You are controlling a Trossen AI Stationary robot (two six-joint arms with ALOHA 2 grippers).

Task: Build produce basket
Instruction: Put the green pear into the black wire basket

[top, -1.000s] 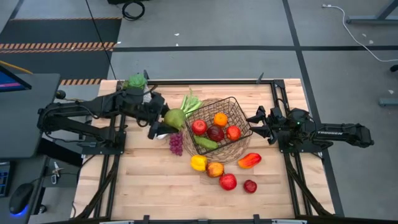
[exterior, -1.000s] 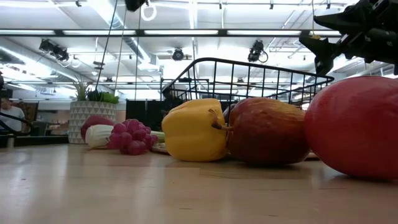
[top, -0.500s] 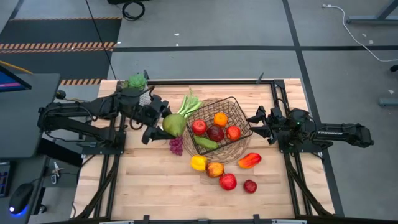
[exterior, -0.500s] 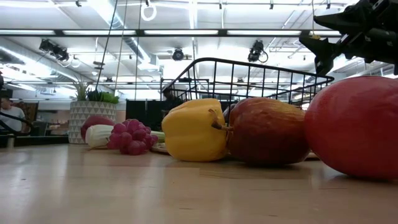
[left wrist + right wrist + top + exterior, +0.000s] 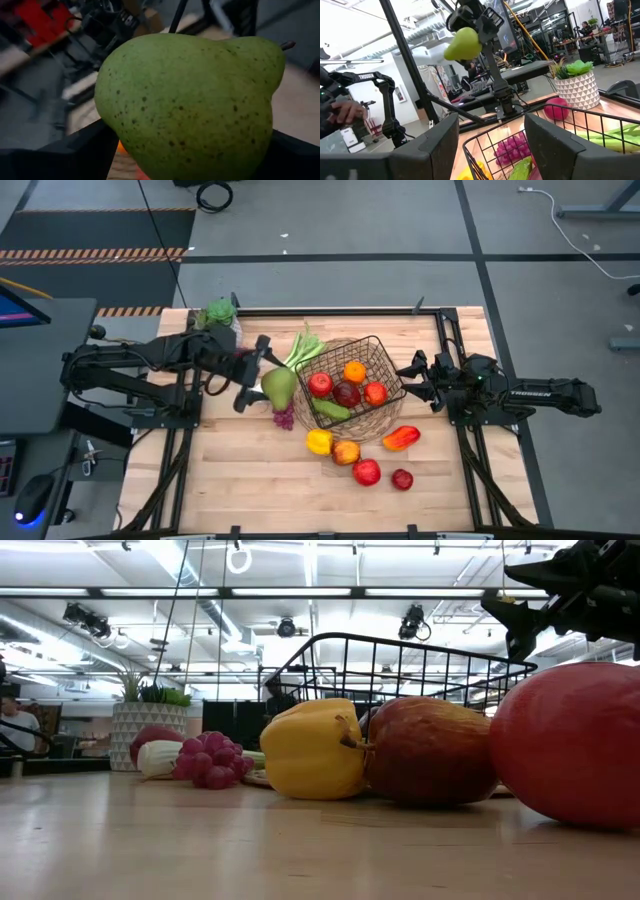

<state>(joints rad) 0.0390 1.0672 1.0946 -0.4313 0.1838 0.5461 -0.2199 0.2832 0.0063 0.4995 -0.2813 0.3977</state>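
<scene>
A green pear [image 5: 279, 387] hangs in the air left of the basket [image 5: 392, 367], with my left gripper [image 5: 262, 377] shut on it. The dark wire basket holds red apples [image 5: 320, 384], an orange [image 5: 354, 371] and a green piece. On the table near it lie a yellow pepper [image 5: 319, 442], more apples [image 5: 366, 472], a red-orange pepper [image 5: 400, 438] and grapes [image 5: 284, 415]. A leek [image 5: 305, 345] lies against the basket's far left side. My right gripper [image 5: 411, 376] stands open just right of the basket, above its rim, with nothing between its fingers. My left gripper pinches the pear's wide lower body [image 5: 112, 125] between its two fingers [image 5: 75, 155], one on each side. The fingers come from the table's left, slanting slightly down. The pear is lifted clear of the table, its stem end [image 5: 287, 45] pointing toward the table's near edge.
A leafy plant in a white patterned pot [image 5: 218, 313] stands at the table's far left corner, behind my left arm. Bare wood lies along the near edge [image 5: 250, 490]. A person [image 5: 15, 730] sits in the room beyond the table.
My left gripper has rolled about its own pointing line with the pear still held, so its fingers now stand toward the far and near sides of the fruit. The pear has turned with it and shifted slightly toward the near edge.
</scene>
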